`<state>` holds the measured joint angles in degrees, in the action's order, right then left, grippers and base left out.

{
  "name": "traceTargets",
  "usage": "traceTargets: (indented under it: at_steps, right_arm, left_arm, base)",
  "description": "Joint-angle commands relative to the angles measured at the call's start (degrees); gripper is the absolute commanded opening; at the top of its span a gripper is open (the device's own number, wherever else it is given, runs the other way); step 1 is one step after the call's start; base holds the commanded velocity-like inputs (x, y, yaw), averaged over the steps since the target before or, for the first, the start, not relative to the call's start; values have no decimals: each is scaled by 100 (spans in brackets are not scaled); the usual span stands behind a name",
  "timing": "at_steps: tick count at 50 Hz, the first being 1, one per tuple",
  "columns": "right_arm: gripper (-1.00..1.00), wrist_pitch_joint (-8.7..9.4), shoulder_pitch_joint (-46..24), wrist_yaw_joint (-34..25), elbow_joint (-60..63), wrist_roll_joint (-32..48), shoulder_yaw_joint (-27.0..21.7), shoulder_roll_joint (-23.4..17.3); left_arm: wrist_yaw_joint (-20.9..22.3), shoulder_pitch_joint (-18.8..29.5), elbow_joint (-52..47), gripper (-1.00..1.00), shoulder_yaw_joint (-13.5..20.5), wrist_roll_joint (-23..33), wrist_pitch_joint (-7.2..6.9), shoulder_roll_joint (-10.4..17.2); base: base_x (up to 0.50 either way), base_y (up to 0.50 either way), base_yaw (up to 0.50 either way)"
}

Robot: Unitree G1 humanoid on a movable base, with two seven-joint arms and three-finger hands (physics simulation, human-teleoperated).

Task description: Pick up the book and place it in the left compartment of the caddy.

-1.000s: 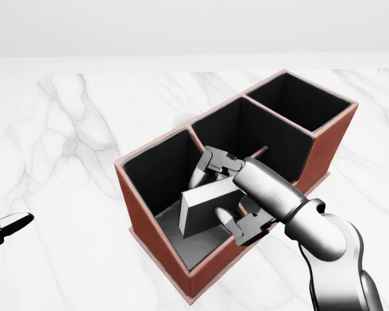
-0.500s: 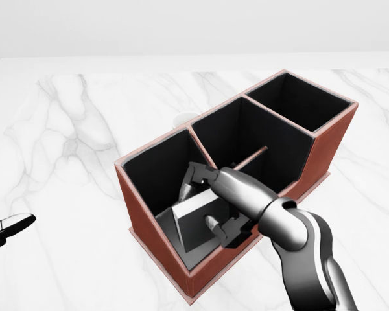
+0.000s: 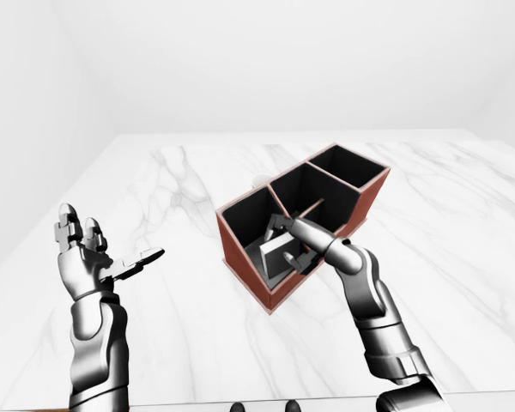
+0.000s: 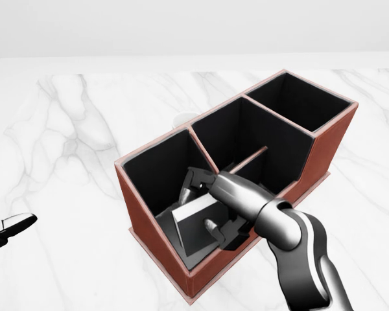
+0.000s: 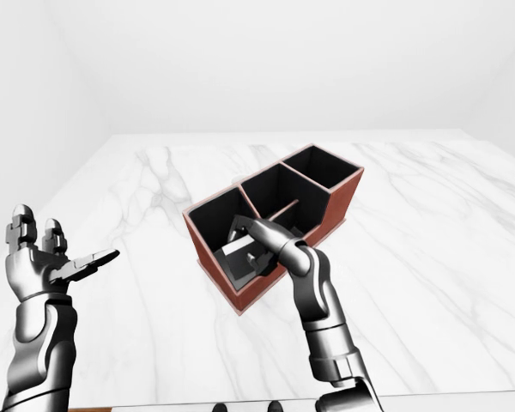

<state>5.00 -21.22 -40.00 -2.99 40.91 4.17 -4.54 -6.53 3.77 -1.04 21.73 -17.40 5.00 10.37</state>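
Observation:
The caddy [image 4: 131,206] is a red-brown box with three black-lined compartments, set at an angle on the white marble table. The grey book [image 4: 193,225] stands tilted inside the left compartment, near its floor. My right hand [image 4: 201,204] reaches down into that compartment, its fingers closed on both sides of the book. My left hand [image 3: 94,253] is open and raised, well to the left of the caddy; only one fingertip of it shows at the left edge of the head view [image 4: 6,228].
A small white round thing [image 4: 183,119] lies on the table just past the caddy's far wall. The middle and right compartments [image 4: 292,97] hold nothing. The marble table [image 3: 463,223] spreads wide on both sides of the caddy.
My right hand has lowered the book further down in the left compartment. Over the last half second it barely moved. The left hand has stayed still.

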Motion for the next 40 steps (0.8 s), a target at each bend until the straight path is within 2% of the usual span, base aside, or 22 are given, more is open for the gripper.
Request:
traceTargets:
  at_steps: [1, 13, 14, 15, 17, 19, 21, 22, 24, 26, 27, 28, 40]
  right_arm:
    - [-100, 0, 59, 0, 276, -419, 4, 76]
    - [-100, 0, 46, 0, 259, -416, 1, 84]
    - [-100, 0, 40, 0, 260, -411, 0, 84]
    - [-78, 0, 41, 0, 280, -409, 4, 85]
    - [-51, 0, 45, 0, 299, -409, 2, 86]
    - [-53, 0, 38, 0, 267, -421, -13, 81]
    - [-46, 0, 48, 0, 290, -419, -4, 87]
    - [-1, 0, 65, 0, 316, -423, 7, 95]
    - [36, 0, 55, 0, 297, -422, 7, 93]
    - [37, 0, 32, 0, 297, -421, 2, 86]
    - [46, 0, 16, 0, 299, -422, -4, 86]
    - [100, 0, 4, 0, 303, -423, -7, 85]
    - [100, 0, 83, 0, 368, -399, 20, 99]
  left_arm:
    - [-46, 46, 92, 100, -93, 42, 0, -37]
    - [-46, 63, 139, 100, -98, 46, 0, -28]
    - [206, 828, 1715, 100, 41, -52, 0, 255]
    - [427, 1381, 2983, 100, 43, -137, 0, 520]
    - [434, 1497, 3364, 100, -90, -274, 0, 650]
    - [392, 1488, 3403, 100, -195, -362, 0, 706]
    - [362, 1464, 3396, 100, -254, -418, 0, 731]
    - [347, 1455, 3393, 100, -276, -435, 0, 742]
    - [336, 1462, 3402, 100, -306, -449, 0, 756]
    - [331, 1479, 3427, 100, -323, -462, 0, 762]
    - [329, 1487, 3441, 100, -330, -462, 0, 763]
    - [332, 1494, 3446, 100, -335, -469, 0, 768]
    - [312, 1469, 3394, 100, -346, -479, 0, 772]
  base:
    - [0, 0, 0]
    - [0, 0, 0]
    - [0, 0, 0]
    - [0, 0, 0]
    - [0, 0, 0]
    - [0, 0, 0]
    - [0, 0, 0]
    - [0, 0, 0]
    - [0, 0, 0]
    - [0, 0, 0]
    - [0, 0, 0]
    - [0, 0, 0]
    - [0, 0, 0]
